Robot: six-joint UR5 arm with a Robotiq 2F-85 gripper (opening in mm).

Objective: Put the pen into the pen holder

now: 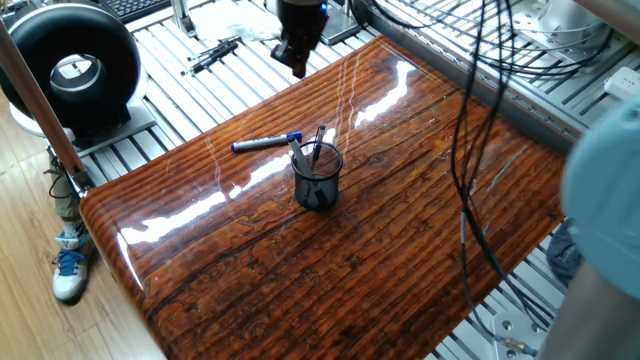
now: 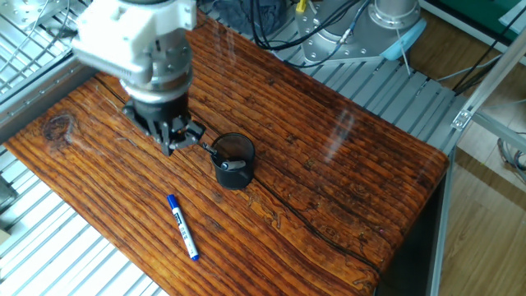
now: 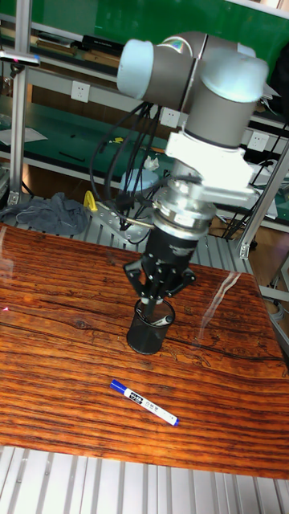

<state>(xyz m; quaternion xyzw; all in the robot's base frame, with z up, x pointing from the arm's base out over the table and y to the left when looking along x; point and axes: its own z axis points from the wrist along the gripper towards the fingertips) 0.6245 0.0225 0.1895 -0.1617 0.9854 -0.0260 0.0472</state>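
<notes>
The pen [image 1: 262, 144] [image 2: 182, 227] [image 3: 144, 402], slim with a blue cap end, lies flat on the wooden table [image 1: 400, 230], apart from the pen holder. The pen holder [image 1: 318, 180] [image 2: 234, 162] [image 3: 149, 329] is a small black mesh cup standing upright mid-table, with one dark pen and one silver-grey one leaning in it. My gripper [image 1: 297, 69] [image 2: 173, 144] [image 3: 150, 305] hangs above the table, off to one side of the holder and away from the pen. Its fingers meet in a point with nothing between them.
A black ring-shaped device [image 1: 75, 62] and a black jointed tool [image 1: 211, 54] sit on the metal slats beyond the table's edge. Black cables [image 1: 478, 150] hang over the right side. A grey cloth [image 3: 53, 214] lies behind the table.
</notes>
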